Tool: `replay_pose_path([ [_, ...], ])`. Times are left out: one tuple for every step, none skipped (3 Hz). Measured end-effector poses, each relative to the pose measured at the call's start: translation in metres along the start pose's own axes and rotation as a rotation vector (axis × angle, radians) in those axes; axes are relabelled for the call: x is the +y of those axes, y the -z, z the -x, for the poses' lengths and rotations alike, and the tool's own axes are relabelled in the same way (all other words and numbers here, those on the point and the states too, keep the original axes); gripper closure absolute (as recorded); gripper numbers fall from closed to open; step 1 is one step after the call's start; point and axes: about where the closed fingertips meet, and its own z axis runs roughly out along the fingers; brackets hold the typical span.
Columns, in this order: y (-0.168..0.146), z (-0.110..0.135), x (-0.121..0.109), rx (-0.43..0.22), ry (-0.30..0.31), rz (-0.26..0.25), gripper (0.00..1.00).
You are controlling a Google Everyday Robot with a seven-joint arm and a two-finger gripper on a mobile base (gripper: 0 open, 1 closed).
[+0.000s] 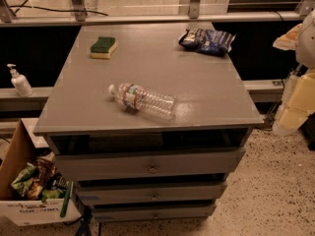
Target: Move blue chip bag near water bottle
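Note:
The blue chip bag [207, 41] lies crinkled at the far right corner of the grey cabinet top [197, 92]. The water bottle [142, 101] lies on its side near the middle front of the top, with its white cap pointing left. The bag and the bottle are well apart. My gripper [291, 116] hangs with the pale arm at the right edge of the view, beside the cabinet and higher than its top. It touches neither thing.
A green-and-yellow sponge [104, 47] sits at the far left of the top. A white pump dispenser [19, 81] stands on a ledge to the left. A cardboard box [29, 200] of snack bags stands on the floor at lower left. Drawers [152, 167] face forward.

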Motion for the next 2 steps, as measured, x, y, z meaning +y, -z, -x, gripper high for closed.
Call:
replay_pose_path([
  [-0.008,-0.001,-0.003,-0.020,0.004,-0.040,0.00],
  [-0.026,-0.003,-0.034,-0.057,-0.035,-0.059,0.00],
])
